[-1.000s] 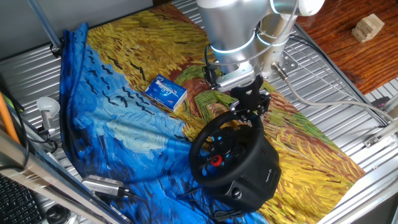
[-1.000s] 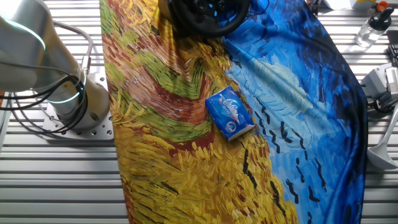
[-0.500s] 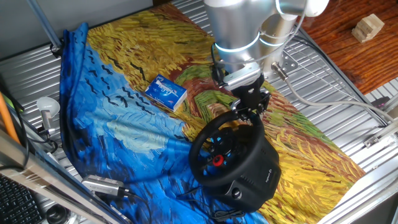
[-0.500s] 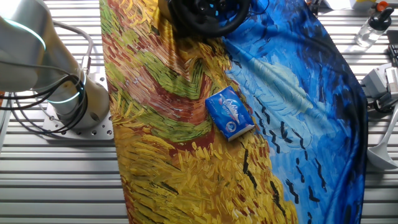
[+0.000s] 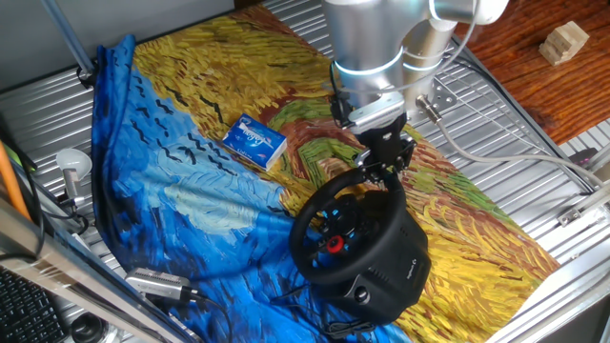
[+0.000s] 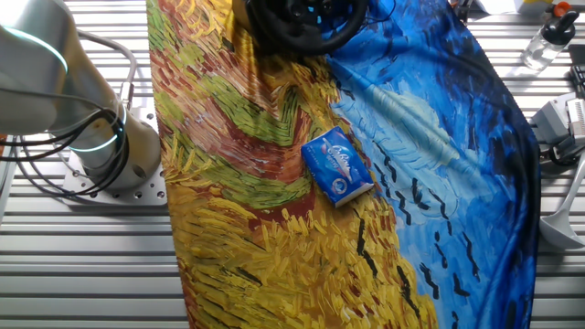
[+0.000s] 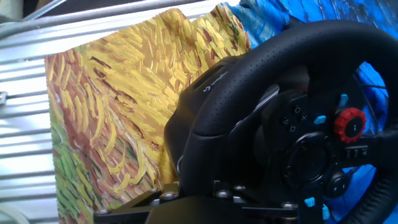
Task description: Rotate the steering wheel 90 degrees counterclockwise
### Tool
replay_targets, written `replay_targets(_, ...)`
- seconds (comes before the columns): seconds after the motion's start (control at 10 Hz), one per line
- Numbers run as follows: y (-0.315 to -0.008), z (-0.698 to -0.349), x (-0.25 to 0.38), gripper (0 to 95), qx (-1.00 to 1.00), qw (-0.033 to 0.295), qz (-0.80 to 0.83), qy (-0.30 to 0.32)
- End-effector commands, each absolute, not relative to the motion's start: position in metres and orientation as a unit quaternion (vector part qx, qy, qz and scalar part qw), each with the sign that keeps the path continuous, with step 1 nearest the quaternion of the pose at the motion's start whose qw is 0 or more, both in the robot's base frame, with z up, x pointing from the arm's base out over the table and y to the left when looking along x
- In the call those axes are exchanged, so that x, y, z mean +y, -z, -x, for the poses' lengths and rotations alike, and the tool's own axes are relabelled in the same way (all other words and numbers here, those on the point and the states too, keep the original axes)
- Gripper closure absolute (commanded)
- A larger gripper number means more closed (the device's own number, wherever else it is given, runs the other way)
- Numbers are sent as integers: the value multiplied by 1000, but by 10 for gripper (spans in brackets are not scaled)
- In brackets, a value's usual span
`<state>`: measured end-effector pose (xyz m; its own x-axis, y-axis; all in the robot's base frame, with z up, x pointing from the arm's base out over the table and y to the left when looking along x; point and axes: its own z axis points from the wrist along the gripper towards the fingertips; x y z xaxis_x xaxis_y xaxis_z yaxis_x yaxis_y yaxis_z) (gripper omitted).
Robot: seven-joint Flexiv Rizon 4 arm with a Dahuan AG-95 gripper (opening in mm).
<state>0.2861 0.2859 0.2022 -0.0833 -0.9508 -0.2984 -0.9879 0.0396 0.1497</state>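
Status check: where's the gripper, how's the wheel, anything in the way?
Gripper at the top of the steering wheel rim; grip state unclear. Wheel stands on its base on the painted cloth. Blue-and-white box sits apart, not in the way.

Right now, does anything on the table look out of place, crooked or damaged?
Nothing looks damaged or spilled. The steering wheel sits on the painted cloth, its face tipped toward one fixed camera, with the gripper at its upper rim. The blue-and-white box lies skewed on the cloth, and the cloth bunches into folds at its blue edge.

robot lab | slatted alu table (image 6: 82, 265) | arm base (image 6: 110, 155) bolted w/ cables | painted cloth (image 5: 191, 152)
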Motion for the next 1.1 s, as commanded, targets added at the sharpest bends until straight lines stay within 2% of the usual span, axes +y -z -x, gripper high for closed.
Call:
replay_targets(0.1, -200, -286, 286, 950, 715, 64, 680, -148)
replay_targets(0.4, -197, -283, 282, 950, 705, 59, 694, -135)
replay_targets(0.6, -190, -283, 281, 950, 699, 78, 701, -118)
replay_targets(1.1, -182, -283, 279, 950, 686, 77, 718, -91)
